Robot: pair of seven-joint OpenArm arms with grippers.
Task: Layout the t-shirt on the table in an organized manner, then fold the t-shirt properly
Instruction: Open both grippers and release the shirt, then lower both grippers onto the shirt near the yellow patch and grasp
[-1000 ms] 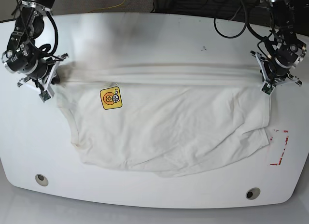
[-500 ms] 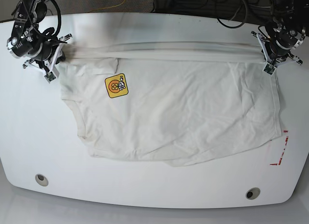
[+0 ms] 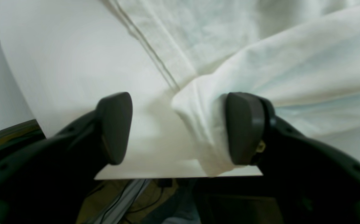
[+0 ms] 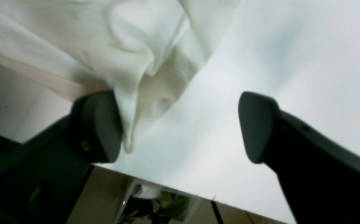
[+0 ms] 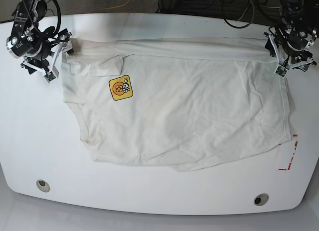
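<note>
Broadly, shirt: the t-shirt [image 5: 184,111] lies spread over the middle of the counter [image 5: 30,141], off-white and creased, its top edge along the far edge as a folded band, its lower hem uneven and lapping over itself near the front.
Print: a small orange-yellow patch [image 5: 120,87] shows toward the far left corner; its cartoon is too small to make out and no writing can be read.
Left gripper: the left gripper [image 3: 180,127] stands wide at the far right corner, a bunched fold of cloth resting against one finger [image 3: 245,127].
Right gripper: the right gripper [image 4: 183,124] stands wide at the far left corner, cloth draped against one finger [image 4: 97,124].
Hidden: wrist views are blurred.
Marks: red tape [image 5: 289,154] near the right edge; two grommet holes [image 5: 43,185] along the front edge.
</note>
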